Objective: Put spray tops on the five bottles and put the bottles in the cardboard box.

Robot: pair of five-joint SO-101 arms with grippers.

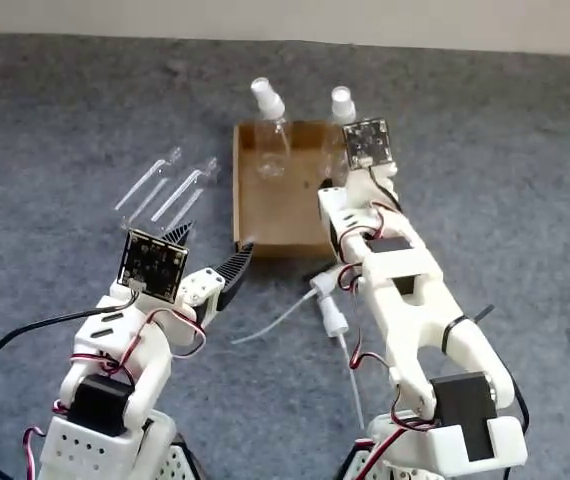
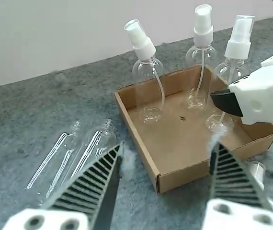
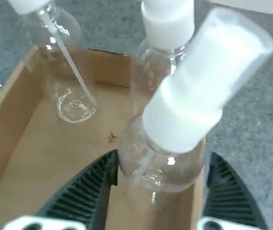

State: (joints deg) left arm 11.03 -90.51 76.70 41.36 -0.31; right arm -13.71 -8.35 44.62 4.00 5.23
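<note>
Two capped bottles (image 2: pixel 148 76) stood in the cardboard box (image 2: pixel 194 175), the right gripper (image 3: pixel 160 160) was open around a third bottle (image 3: pixel 175 120) there, the left gripper (image 2: pixel 169 147) gaped empty; two uncapped bottles (image 2: pixel 96 141) remained.

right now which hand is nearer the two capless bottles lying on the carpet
Left. The left hand sits just short of the capless bottles, beside the cardboard box; the right hand is farther off over the box, open around a spray bottle.

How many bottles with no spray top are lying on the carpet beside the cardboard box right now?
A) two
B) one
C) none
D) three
A: two uncapped bottles, one next to the other, lie on the carpet beside the cardboard box.
</note>
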